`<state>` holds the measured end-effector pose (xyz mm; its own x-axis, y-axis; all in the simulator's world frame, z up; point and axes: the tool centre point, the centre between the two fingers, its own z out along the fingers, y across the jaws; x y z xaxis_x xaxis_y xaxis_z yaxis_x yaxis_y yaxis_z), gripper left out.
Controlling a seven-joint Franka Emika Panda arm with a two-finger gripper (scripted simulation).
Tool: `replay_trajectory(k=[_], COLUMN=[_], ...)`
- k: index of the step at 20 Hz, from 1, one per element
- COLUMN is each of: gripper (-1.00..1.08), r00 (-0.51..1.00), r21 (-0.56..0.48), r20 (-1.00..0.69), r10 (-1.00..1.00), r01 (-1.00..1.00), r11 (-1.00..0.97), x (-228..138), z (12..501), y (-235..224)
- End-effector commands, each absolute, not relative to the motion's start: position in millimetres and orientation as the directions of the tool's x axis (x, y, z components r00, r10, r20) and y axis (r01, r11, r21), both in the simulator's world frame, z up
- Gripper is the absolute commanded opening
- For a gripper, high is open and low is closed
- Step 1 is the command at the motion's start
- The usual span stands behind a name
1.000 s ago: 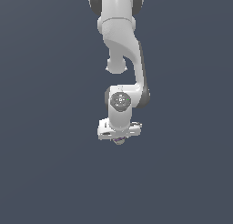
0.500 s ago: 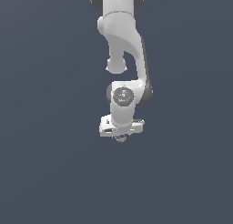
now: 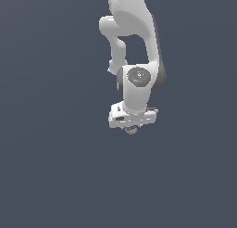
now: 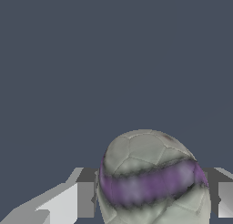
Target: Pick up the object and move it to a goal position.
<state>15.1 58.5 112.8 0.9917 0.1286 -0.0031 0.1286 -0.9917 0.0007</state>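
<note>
The white arm hangs down from above in the exterior view, and its gripper (image 3: 132, 128) points downward. A tiny beige-grey ball with a purple band (image 3: 131, 129) sits just under the gripper's body, between the fingers, mostly hidden by the hand. In the wrist view the ball (image 4: 152, 180) fills the space between the two grey fingers (image 4: 84, 198), which press on its sides. The gripper is shut on the ball and holds it above the plain dark grey ground.
A uniform dark grey surface (image 3: 51, 167) spreads all around. No other objects, edges or containers show in either view.
The arm has shifted slightly toward the exterior view's right and a little upward, with the ball still held in the gripper.
</note>
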Motion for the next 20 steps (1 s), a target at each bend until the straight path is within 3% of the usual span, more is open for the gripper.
replay_trajectory(k=[1, 20], gripper=[-1.00, -1.00], r00=[0.992, 0.992], r21=[0.001, 0.003], r20=[0.000, 0.000], r10=[0.130, 0.130], r01=[0.130, 0.130], r11=[-0.992, -0.992], x=[6.0, -67.4], z=[137.0, 326.6], y=[72.7, 185.4])
